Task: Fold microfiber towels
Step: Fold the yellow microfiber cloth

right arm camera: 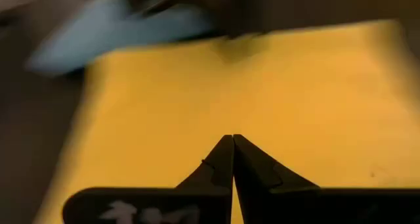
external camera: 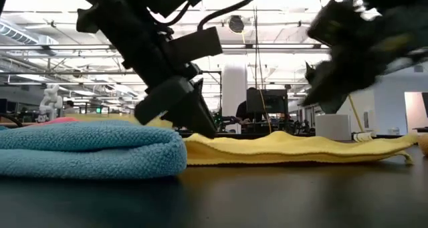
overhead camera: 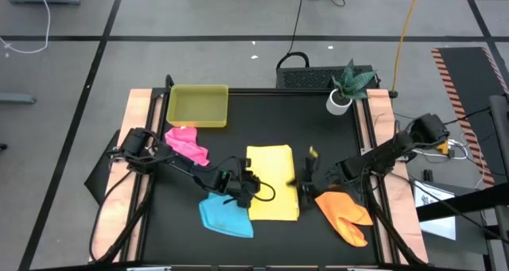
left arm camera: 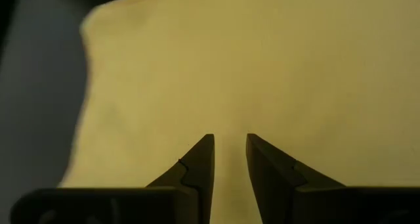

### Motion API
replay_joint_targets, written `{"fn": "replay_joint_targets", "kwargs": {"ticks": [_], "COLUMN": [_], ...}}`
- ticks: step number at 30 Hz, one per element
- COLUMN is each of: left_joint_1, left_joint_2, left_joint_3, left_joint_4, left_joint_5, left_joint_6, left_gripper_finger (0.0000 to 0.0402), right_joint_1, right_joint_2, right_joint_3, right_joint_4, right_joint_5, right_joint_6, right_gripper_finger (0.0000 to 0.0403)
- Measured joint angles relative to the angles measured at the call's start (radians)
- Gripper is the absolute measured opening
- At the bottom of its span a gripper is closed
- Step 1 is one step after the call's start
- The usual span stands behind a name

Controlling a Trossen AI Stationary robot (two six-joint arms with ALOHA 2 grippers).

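Jaws: left gripper (left arm camera: 230,148) slightly parted, empty, over yellow towel (overhead camera: 272,181); right gripper (right arm camera: 232,145) pressed together at its right edge | blue towel (overhead camera: 225,214) folded, left | orange towel (overhead camera: 343,214) right | pink towel (overhead camera: 186,143) beside tray (overhead camera: 198,106) | counter (overhead camera: 262,120).

Towel (overhead camera: 273,183) between two towels (overhead camera: 225,215)

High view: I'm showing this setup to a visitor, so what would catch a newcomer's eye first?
The yellow towel lies spread flat at the table's centre, with both dark arms converging on it: the left end effector at its left edge, fingers slightly apart, and the right end effector at its right edge, shut. Bright cloths ring it: a sky blue towel front-left, a crumpled pink towel behind that, and an orange towel front-right.
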Motion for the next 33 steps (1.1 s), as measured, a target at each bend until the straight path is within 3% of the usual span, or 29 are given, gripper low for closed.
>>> {"fn": "replay_joint_targets", "kwargs": {"ticks": [3,6,15,18,24,33], "left_joint_1": [0.012,0.015,0.013,0.011,0.007,0.007], "left_joint_2": [-0.004,-0.022,-0.083,-0.082,-0.080,-0.080], "left_joint_3": [0.001,-0.001,0.001,0.000,0.000,0.001], "left_joint_4": [-0.022,-0.077,-0.185,-0.190,-0.173,-0.158], "left_joint_5": [-0.048,-0.104,-0.192,-0.192,-0.183,-0.176], "left_joint_6": [-0.036,-0.075,-0.181,-0.184,-0.180,-0.176], "left_gripper_finger": [0.0092,0.0092,0.0092,0.0092,0.0092,0.0092], "right_joint_1": [-0.079,-0.196,-0.485,-0.514,-0.517,-0.517], "right_joint_2": [-0.024,-0.025,-0.016,-0.006,0.056,0.123], "right_joint_3": [0.000,0.000,0.000,0.000,-0.001,0.000], "right_joint_4": [-0.052,-0.074,-0.124,-0.124,-0.115,0.048], "right_joint_5": [0.141,0.147,-0.135,-0.223,-0.242,-0.291], "right_joint_6": [-0.009,0.003,0.118,0.149,0.184,0.146], "right_gripper_finger": [0.0002,0.0016,0.0116,0.0140,0.0152,0.0114]}}
